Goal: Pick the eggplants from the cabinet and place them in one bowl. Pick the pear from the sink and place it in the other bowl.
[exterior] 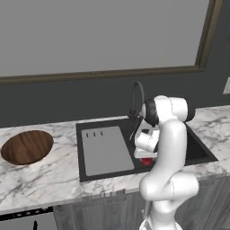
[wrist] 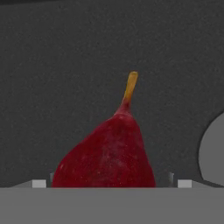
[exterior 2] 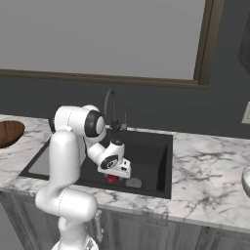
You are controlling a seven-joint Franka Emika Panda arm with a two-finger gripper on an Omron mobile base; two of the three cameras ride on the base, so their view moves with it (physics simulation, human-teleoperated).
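Note:
The red pear (wrist: pixel 107 153) with a yellow stem lies on the floor of the dark sink (exterior 2: pixel 151 146), right under my hand. My gripper (exterior 2: pixel 113 175) is lowered into the basin just above the pear (exterior 2: pixel 112 179), and it looks open, with a finger on each side of the fruit. In the left base view the pear (exterior: pixel 146 161) peeks out below the hand. The dark brown wooden bowl (exterior: pixel 27 147) sits on the counter far left of the sink. An edge of the pale bowl (exterior 2: pixel 246 180) shows at the far right. The eggplants are out of view.
The grey drain (exterior 2: pixel 133 183) lies just right of the pear. A grey drainboard (exterior: pixel 105 150) covers the sink's left half. The arched faucet (exterior: pixel 137 96) stands behind the basin, close to my arm. Marble counter (exterior 2: pixel 210 171) stretches to the right.

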